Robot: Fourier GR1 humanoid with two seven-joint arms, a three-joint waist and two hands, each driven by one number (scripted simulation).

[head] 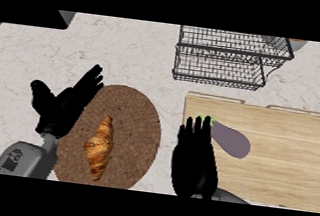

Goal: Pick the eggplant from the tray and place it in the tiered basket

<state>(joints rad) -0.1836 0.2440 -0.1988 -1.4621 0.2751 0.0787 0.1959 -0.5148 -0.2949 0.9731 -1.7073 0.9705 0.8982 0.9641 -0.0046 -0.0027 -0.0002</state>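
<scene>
The worktop (pixel 126 45) is of pale marbled stone and fills almost the whole view. At its far left corner there is a dark block (pixel 25 15); I cannot tell what it is.

The largest thing on the worktop is the wooden tray (pixel 282 165), on the right side, with a low raised rim around it. To the left of it, in the near middle, lies a round brown plate (pixel 130 106) with a rough surface. The tray and the plate are apart, with a strip of worktop between them.

At the far side, behind the tray, stands the tiered basket (pixel 228 58). It is made of black wire, it shows 2 levels, and I see nothing inside it. It does not touch the tray.

The 2 hands come in from the near edge. The right hand (pixel 195 159) is over the left rim of the tray, palm down, with straight fingers that point away from the robot. It is released and grasps nothing. The left hand (pixel 63 103) rests at the left edge of the plate, relaxed, with the fingers up and the thumb spread to the left. It also holds nothing.

The eggplant (pixel 232 140) lies flat on the tray, in the left part, just beside the fingers of the right hand on their right side. It is pale purple, and its green stem end points to the far left, near the fingertips. Whether the fingers touch it, I cannot tell.

The smallest thing is a croissant (pixel 99 145). It lies on the left half of the plate, with one end toward the robot.
</scene>
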